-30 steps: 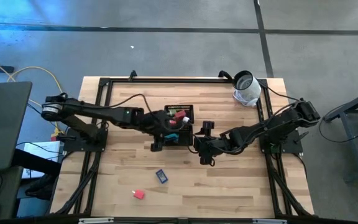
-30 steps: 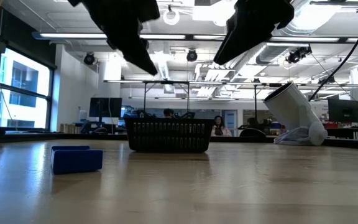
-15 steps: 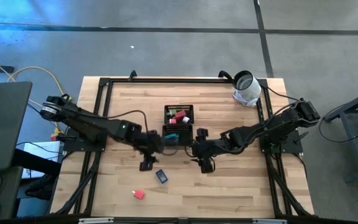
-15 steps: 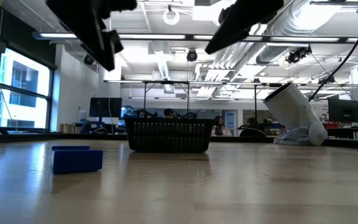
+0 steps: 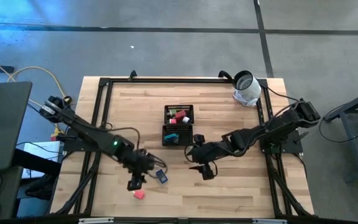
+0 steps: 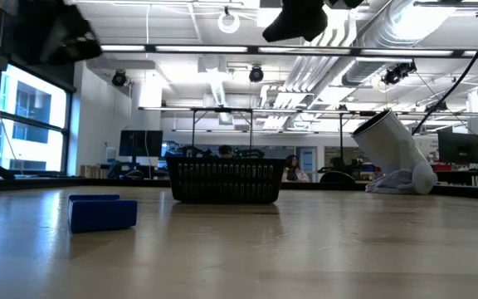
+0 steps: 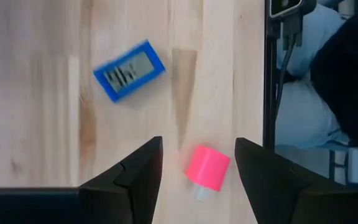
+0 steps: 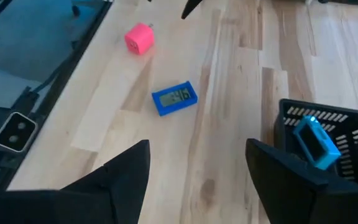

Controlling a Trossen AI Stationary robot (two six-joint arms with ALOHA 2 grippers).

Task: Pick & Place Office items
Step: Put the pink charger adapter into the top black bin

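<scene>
While both grippers hang open over the table, two items are out on the wood and the rest sit in the tray.

Left gripper (image 5: 133, 182) is up off the table with its fingers spread and nothing between them; in its wrist view the red block (image 7: 207, 168) sits right in the gap between the fingertips, below them, and the blue piece (image 7: 129, 70) lies a bit further ahead and off to one side, apart from the red one. Right gripper (image 5: 205, 172) hovers near the tray (image 5: 178, 135), also wide and empty, with the blue piece lying ahead of it, the red block further out, and a teal piece (image 8: 316, 143) in the tray's nearer compartment, off to one side. Red and white bits (image 5: 180, 116) fill the far compartment.
</scene>
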